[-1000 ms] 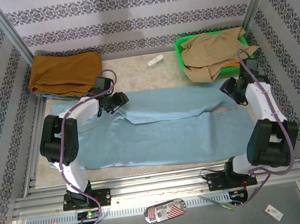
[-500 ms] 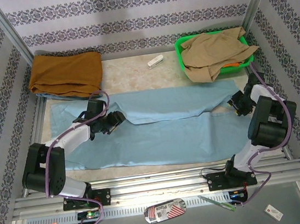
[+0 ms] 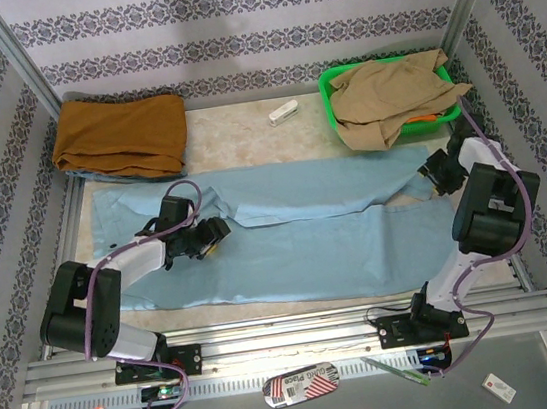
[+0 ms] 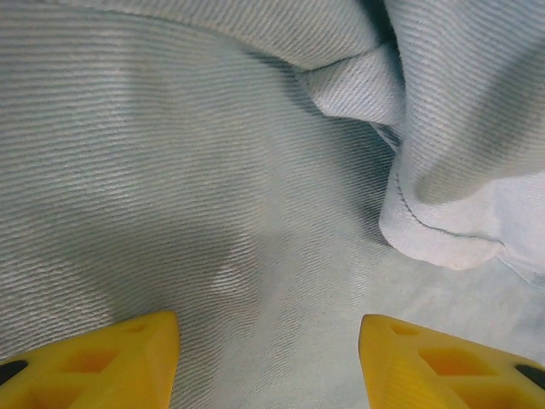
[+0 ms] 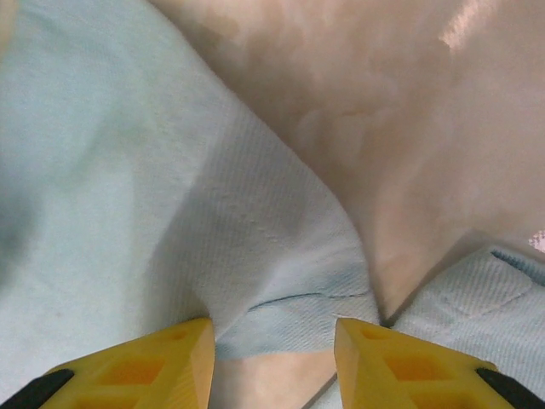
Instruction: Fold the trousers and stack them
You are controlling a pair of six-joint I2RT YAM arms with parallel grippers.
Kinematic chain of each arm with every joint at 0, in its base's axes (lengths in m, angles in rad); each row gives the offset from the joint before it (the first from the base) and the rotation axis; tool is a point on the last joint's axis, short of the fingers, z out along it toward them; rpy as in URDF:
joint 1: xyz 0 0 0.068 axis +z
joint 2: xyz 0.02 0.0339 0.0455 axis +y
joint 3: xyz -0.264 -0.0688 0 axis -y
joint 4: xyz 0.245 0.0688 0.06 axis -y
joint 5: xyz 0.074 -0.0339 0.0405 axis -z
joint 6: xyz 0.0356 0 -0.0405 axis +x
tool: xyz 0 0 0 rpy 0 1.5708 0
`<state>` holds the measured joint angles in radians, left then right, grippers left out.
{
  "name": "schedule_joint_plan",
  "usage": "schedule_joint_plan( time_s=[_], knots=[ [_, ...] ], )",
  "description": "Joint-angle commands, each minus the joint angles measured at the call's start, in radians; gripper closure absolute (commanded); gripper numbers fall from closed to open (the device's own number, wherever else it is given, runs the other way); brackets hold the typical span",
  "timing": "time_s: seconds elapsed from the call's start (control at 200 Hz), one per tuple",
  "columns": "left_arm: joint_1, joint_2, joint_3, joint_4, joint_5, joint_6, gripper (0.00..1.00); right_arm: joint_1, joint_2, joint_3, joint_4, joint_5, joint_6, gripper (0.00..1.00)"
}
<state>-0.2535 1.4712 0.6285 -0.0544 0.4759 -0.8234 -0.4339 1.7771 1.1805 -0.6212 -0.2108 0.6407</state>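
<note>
Left wrist shows left claw (image 4: 264, 345) spread over the trousers (image 4: 196, 170); right claw (image 5: 272, 345) spread at their hem.

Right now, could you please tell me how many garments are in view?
At least 4: pale sky-blue cloth trousers spread across the table; a folded rust-orange garment back left; a folded blue one beneath it; a crumpled tan garment in the green basket. Others may lie beneath.

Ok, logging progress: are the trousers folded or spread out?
Spread: the trousers lie flat at full length, legs side by side, not doubled over.
</note>
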Motion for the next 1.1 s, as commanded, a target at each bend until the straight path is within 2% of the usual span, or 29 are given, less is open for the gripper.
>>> schedule_joint_plan(
  time_s=[0.0,0.385,0.445,0.515,0.605,0.704,0.889,0.984,1.034,1.094],
  knots=[
    [0.014,0.010,0.000,0.054,0.039,-0.012,0.43,0.018,0.015,-0.030,-0.040,0.060,-0.027,0.59],
    [0.014,0.008,0.009,0.058,0.059,-0.022,0.44,0.020,0.115,0.001,-0.054,0.063,-0.051,0.59],
    [0.015,0.005,0.011,0.055,0.057,-0.022,0.43,0.021,0.123,0.003,-0.055,0.066,-0.054,0.63],
    [0.014,0.002,0.015,0.050,0.058,-0.022,0.44,0.020,0.123,0.004,-0.057,0.062,-0.061,0.80],
    [0.015,-0.003,0.018,0.045,0.060,-0.019,0.44,0.020,0.108,-0.001,-0.055,0.056,-0.060,0.90],
    [0.017,-0.008,0.020,0.032,0.062,-0.015,0.44,0.019,0.076,-0.002,-0.062,0.058,-0.062,0.92],
    [0.017,-0.014,0.016,0.028,0.064,-0.013,0.44,0.012,0.017,0.011,-0.089,0.037,-0.067,0.88],
    [0.018,-0.012,0.011,0.038,0.072,-0.019,0.44,0.011,0.002,0.011,-0.091,0.030,-0.072,0.92],
    [0.019,-0.011,0.007,0.043,0.074,-0.023,0.44,0.007,-0.005,0.008,-0.094,0.033,-0.072,1.00],
    [0.020,-0.013,0.004,0.047,0.077,-0.025,0.44,-0.001,-0.013,0.001,-0.094,0.039,-0.070,1.00]
  ],
)
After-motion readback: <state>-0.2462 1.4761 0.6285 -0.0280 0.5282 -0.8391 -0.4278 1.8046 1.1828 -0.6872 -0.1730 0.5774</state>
